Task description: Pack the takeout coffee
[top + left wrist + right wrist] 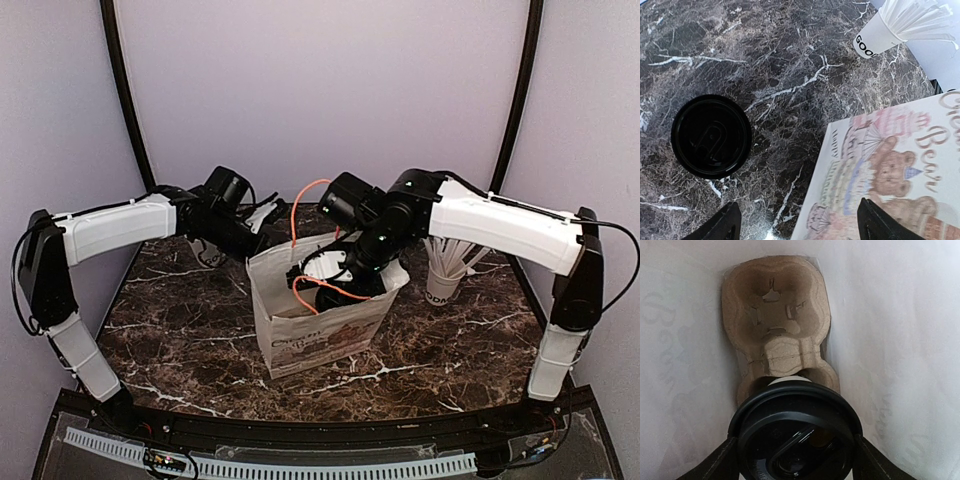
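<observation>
The left gripper (799, 216) hangs wide open and empty above the marble table (790, 75); under it stands a black-lidded cup (711, 136), outside the paper bag (320, 335), its body hidden beneath the lid; the bag stands upright mid-table; inside it the right gripper (795, 460) spreads wide around the takeout coffee (796, 435), its fingers (720, 462) against the lid's rim on both sides; whether they clamp or merely touch I cannot tell; the coffee is over the near socket of the pulp cup carrier (775, 315) on the bag's floor, its base unseen; I judge packing unfinished, with the cup outside the bag still left; from above, the arm hides the bag's mouth; farthest right stands a cup of straws (443, 280).
</observation>
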`<move>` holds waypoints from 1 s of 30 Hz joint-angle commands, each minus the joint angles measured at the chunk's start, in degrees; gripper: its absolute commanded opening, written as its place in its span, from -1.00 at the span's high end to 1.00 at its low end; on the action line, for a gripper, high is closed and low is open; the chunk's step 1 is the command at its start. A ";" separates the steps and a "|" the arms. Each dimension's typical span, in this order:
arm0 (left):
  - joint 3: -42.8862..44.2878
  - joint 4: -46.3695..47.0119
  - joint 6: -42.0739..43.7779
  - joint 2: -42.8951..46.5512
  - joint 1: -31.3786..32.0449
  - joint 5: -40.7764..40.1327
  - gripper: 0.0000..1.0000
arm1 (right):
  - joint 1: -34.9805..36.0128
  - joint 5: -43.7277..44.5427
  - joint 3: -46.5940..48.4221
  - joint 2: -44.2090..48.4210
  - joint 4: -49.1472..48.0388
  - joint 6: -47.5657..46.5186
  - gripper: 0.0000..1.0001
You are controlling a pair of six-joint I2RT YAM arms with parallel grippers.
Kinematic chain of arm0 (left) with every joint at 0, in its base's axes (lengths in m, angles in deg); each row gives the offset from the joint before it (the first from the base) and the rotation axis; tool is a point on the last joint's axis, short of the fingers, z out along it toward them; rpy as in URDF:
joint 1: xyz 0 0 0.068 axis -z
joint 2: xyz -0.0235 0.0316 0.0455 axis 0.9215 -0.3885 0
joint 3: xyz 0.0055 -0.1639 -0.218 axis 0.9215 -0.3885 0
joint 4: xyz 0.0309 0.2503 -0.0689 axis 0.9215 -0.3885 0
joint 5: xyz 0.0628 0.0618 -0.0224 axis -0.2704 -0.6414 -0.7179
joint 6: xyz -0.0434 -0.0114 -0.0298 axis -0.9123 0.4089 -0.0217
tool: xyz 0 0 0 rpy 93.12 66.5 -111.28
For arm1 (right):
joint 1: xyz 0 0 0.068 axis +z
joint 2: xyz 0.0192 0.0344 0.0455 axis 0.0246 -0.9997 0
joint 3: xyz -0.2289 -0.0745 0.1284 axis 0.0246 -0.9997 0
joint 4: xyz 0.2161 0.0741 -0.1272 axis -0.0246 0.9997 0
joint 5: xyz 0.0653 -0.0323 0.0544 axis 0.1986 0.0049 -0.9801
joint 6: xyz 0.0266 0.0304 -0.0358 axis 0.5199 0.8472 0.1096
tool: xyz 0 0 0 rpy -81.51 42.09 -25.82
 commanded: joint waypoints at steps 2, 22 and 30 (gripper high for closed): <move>2.35 -3.23 1.89 3.64 0.04 -1.37 -0.66 | 0.95 -1.09 3.57 2.13 2.22 1.28 -0.53; 4.35 -7.38 2.56 9.75 0.04 -4.61 -0.67 | 2.47 -1.95 10.29 1.50 6.55 1.32 -0.55; 5.64 -8.19 2.34 13.88 0.04 -6.59 -0.67 | 3.02 -0.22 15.07 2.33 6.89 1.23 -0.53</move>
